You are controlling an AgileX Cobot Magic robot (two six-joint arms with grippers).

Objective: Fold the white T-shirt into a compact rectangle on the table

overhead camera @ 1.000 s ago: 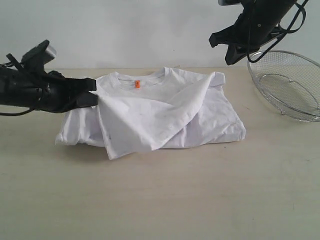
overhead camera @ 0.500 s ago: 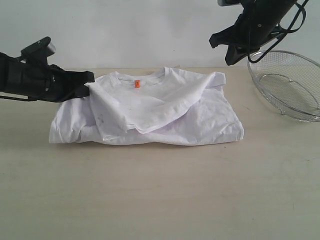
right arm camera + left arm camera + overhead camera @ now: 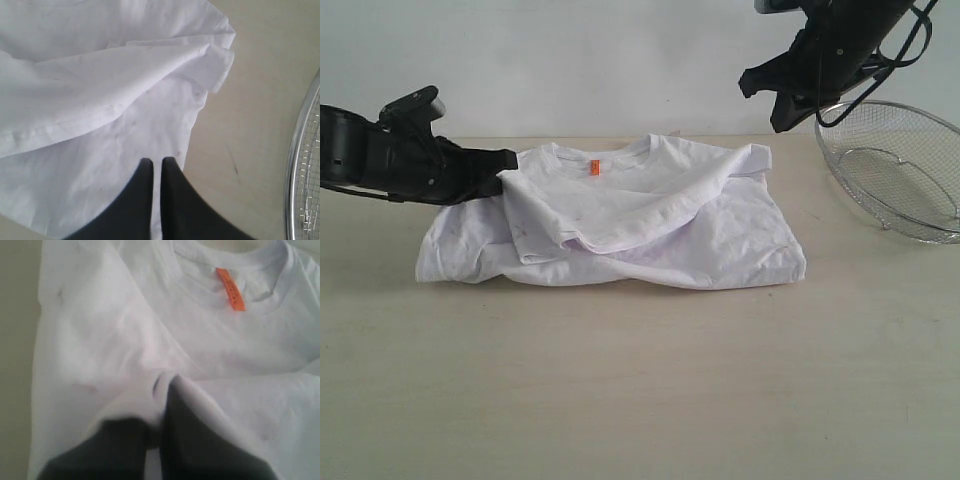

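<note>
**Left arm pinches the shirt's edge while the right hangs clear.** Your left gripper (image 3: 506,178) sits low over the table (image 3: 640,400), its jaws clamped on a pinch of cloth at the edge of the white T-shirt (image 3: 650,235) nearest to it. The left wrist view shows white fabric bunched between the two dark fingers (image 3: 200,450). Just beyond the fingertips lies the collar (image 3: 270,302), facing up, with its orange tag (image 3: 230,288). From the clamped point a loose flap (image 3: 620,215) runs away from the gripper across the top of the garment, draped over the flatter layer beneath. The shirt rests on the table as a wide, wrinkled, partly folded heap.

Your right gripper (image 3: 782,112) hangs well above the table, jaws pressed together with nothing between them. In the right wrist view the shirt's side edge lies beneath the fingertips, and a turned-over sleeve corner (image 3: 220,65) sits a little ahead of them. The gripper does not touch the cloth. On its outer side a wire-mesh basket (image 3: 900,165) stands on the table, apart from the shirt.
</note>
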